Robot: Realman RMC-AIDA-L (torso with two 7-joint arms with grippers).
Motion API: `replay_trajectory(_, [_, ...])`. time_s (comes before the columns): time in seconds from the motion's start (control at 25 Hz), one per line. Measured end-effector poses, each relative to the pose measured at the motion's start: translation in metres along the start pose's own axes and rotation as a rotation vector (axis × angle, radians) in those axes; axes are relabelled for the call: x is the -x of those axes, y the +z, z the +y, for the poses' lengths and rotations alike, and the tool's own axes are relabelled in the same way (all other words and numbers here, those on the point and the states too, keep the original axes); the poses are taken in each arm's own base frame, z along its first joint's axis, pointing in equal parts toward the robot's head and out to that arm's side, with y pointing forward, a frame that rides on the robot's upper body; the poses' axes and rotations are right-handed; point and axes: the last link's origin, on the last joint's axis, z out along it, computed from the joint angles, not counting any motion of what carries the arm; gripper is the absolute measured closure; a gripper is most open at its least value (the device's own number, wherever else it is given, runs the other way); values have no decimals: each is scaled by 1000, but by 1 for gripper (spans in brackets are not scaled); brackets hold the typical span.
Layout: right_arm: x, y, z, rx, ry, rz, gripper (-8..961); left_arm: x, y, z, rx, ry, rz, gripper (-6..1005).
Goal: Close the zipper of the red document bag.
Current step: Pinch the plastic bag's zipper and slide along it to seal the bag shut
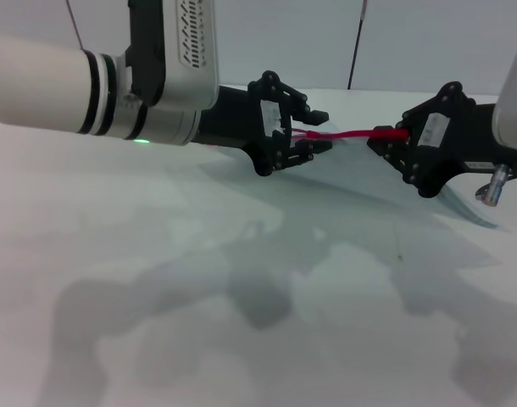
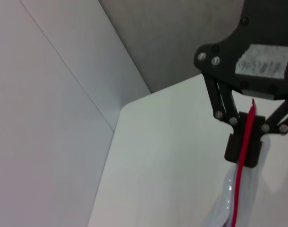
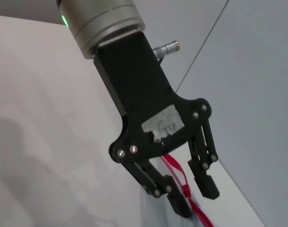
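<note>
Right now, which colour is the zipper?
Bright red; the zipper shows best in the head view.

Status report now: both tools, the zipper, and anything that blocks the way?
Left tool open around the zipper, fingers on both sides. Right tool shut on the zipper's other end. Bag lifted at the red edge. No obstacle seen.

Translucent glossy document bag [image 1: 386,174] (red-trimmed)
</note>
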Motion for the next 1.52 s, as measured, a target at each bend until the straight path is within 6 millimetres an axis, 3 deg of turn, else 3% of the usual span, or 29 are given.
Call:
replay_trajectory(0.72, [5, -3, 1, -8, -15, -12, 906, 2, 2, 1, 5, -6, -5, 769])
replay_trajectory(1.52, [-4, 0, -4, -15, 8, 8, 904, 1, 4, 7, 24, 5, -1, 815])
